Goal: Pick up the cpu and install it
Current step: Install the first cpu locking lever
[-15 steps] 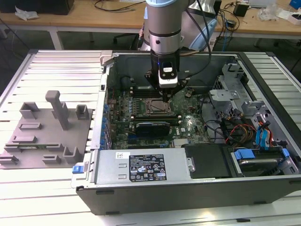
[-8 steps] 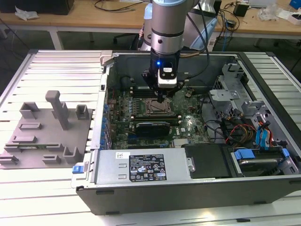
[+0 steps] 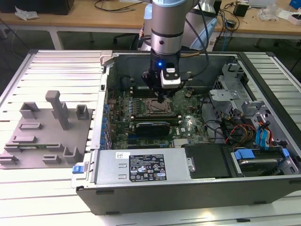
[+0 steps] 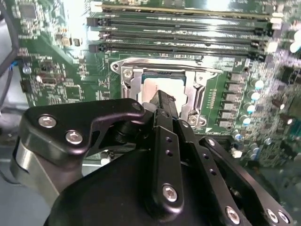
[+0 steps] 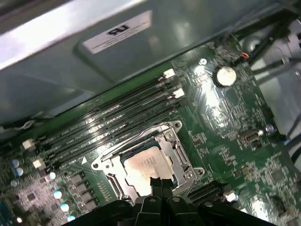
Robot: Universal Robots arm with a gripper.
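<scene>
I have the gripper (image 3: 161, 100) hanging straight over the motherboard socket (image 3: 157, 107) inside the open computer case (image 3: 197, 188). In both wrist views the cpu (image 5: 146, 168) lies flat in that socket's metal frame, silvery top up, directly under the fingertips (image 4: 162, 101). The 2 fingers look pressed together with no gap, tips at the chip's near edge; I judge them closed on nothing, though whether they touch the lid I cannot tell. The chip is square, so no long axis matters; its sides run parallel to the memory slots (image 5: 117, 117) just beside the socket.
</scene>
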